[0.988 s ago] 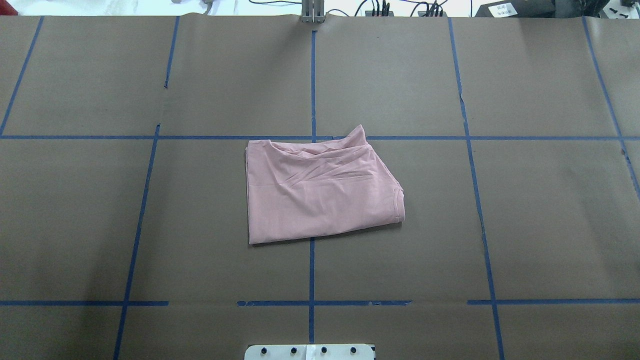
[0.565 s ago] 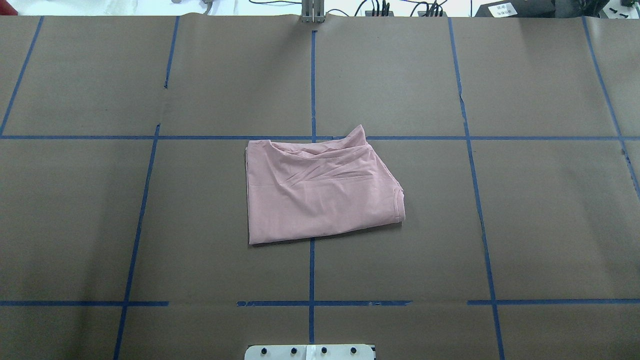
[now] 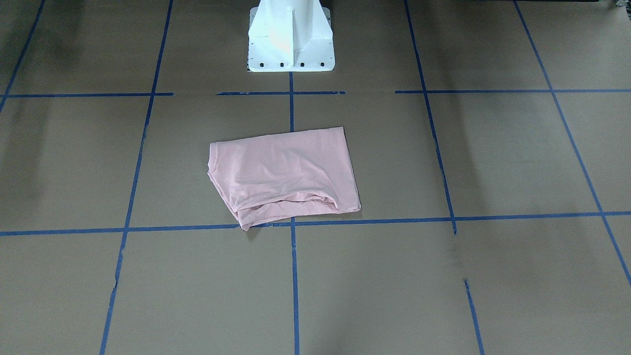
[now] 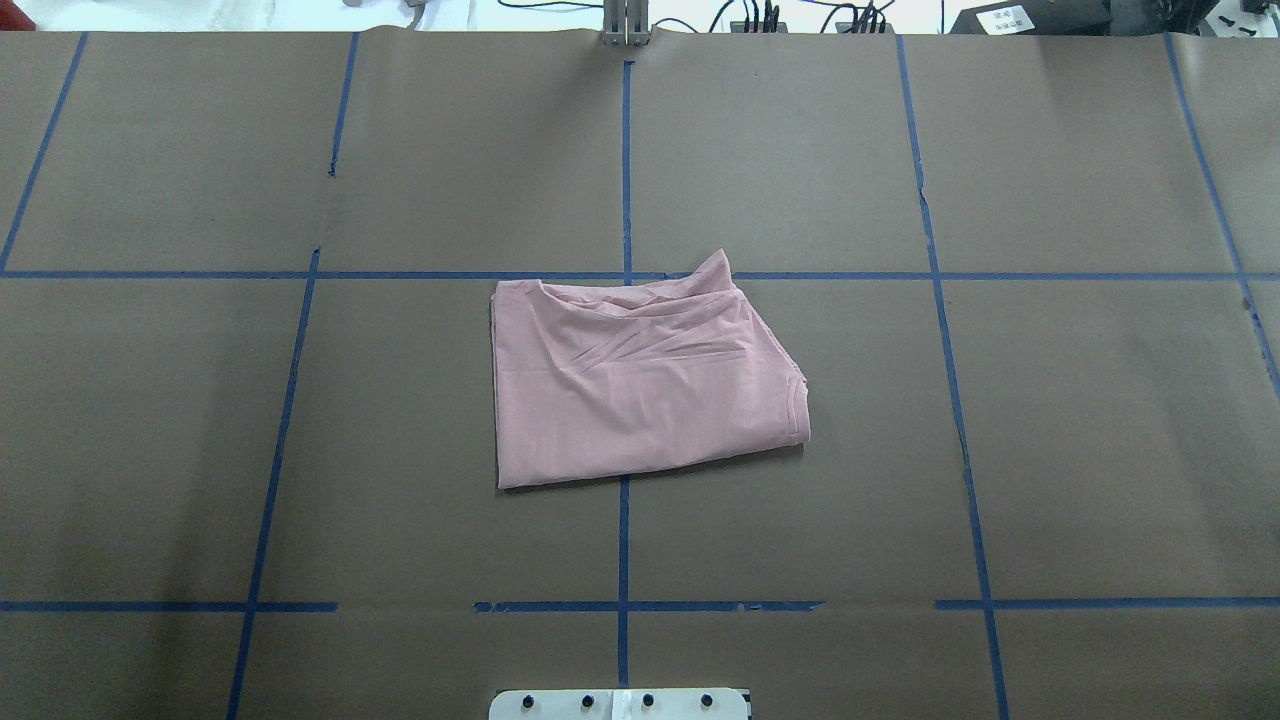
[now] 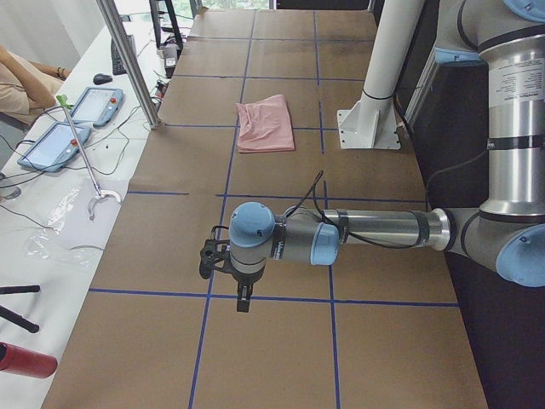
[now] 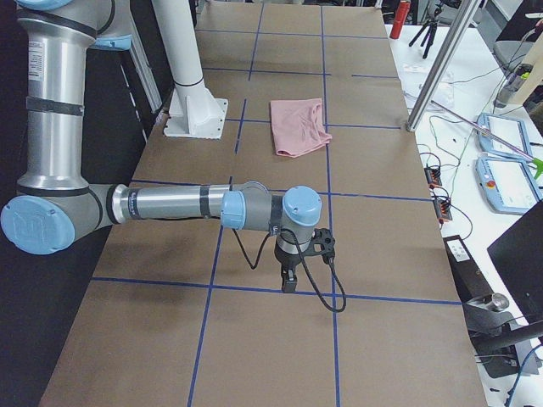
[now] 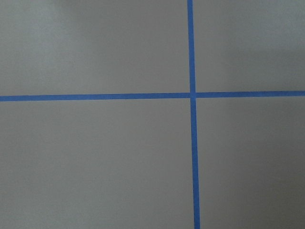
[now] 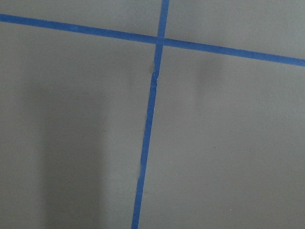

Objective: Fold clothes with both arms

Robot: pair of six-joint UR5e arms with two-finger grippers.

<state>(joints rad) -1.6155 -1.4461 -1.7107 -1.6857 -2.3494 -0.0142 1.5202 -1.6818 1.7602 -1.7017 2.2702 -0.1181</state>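
The t-shirt [image 4: 640, 385] lies folded at the middle of the worktop [image 4: 1100, 450], well apart from every edge. Judged soft, light and limp; best pinched at two corners of one folded edge. The left hand [image 5: 243, 298] and right hand [image 6: 290, 281] hang over opposite ends; whether spread or pressed together cannot be told. The t-shirt is unchanged from a second ago.

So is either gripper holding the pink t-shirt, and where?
Neither. The folded light pink t-shirt lies free on the brown table; left gripper and right gripper hang far from it.
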